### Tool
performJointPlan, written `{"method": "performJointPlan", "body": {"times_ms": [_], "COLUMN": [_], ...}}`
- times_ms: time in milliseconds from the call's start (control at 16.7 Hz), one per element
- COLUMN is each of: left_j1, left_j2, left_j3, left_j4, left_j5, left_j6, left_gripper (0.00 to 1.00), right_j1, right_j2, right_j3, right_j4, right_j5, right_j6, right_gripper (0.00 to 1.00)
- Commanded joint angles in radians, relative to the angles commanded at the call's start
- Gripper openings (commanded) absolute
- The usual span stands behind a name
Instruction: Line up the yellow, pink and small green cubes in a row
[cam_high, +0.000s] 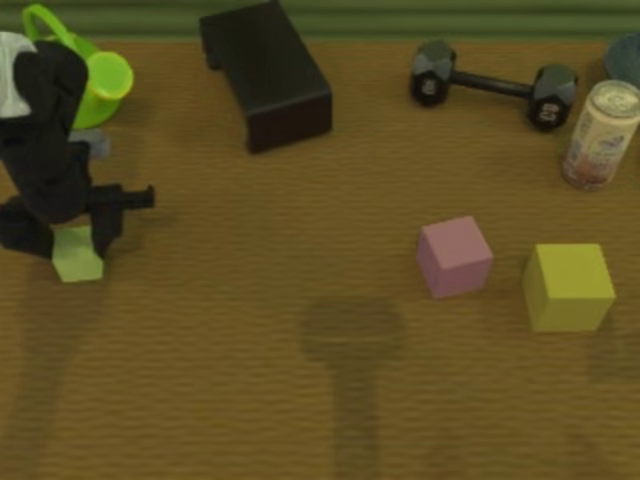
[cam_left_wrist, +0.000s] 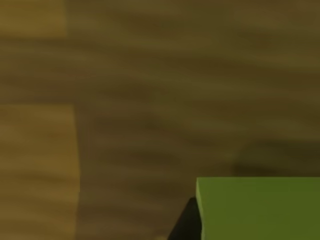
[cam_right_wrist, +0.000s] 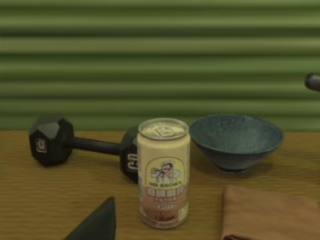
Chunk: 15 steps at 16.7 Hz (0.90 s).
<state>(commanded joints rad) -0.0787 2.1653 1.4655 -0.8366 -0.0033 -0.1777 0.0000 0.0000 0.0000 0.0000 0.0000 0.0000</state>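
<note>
Grasp first: the left gripper (cam_high: 85, 245) sits right over the green cube (cam_high: 78, 256) at the table's far left; whether its fingers have closed, I cannot tell. Seat it squarely before carrying right toward the pink cube (cam_high: 454, 256) and yellow cube (cam_high: 567, 286), which stand side by side.

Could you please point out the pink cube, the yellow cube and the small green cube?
pink cube (cam_high: 455, 256), top view, top face.
yellow cube (cam_high: 568, 286), top view, top face.
small green cube (cam_high: 78, 256), top view, visible face.
</note>
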Motion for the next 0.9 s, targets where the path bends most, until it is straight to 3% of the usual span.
{"method": "performJointPlan", "body": {"times_ms": [420, 900], "left_j1": [0.017, -0.024], "left_j2": [-0.076, -0.061], "left_j3": [0.131, 0.182], "left_j4": [-0.216, -0.257], "left_j5": [-0.001, -0.002], "left_j6": [-0.003, -0.037], "left_gripper": [0.0, 0.0], "right_j1": [0.0, 0.0], "right_j2": [0.0, 0.0], "right_j3": [0.0, 0.0], "right_j4": [0.0, 0.0], "right_j5": [0.0, 0.0], "right_j6": [0.0, 0.0], "right_gripper": [1.0, 1.0]}}
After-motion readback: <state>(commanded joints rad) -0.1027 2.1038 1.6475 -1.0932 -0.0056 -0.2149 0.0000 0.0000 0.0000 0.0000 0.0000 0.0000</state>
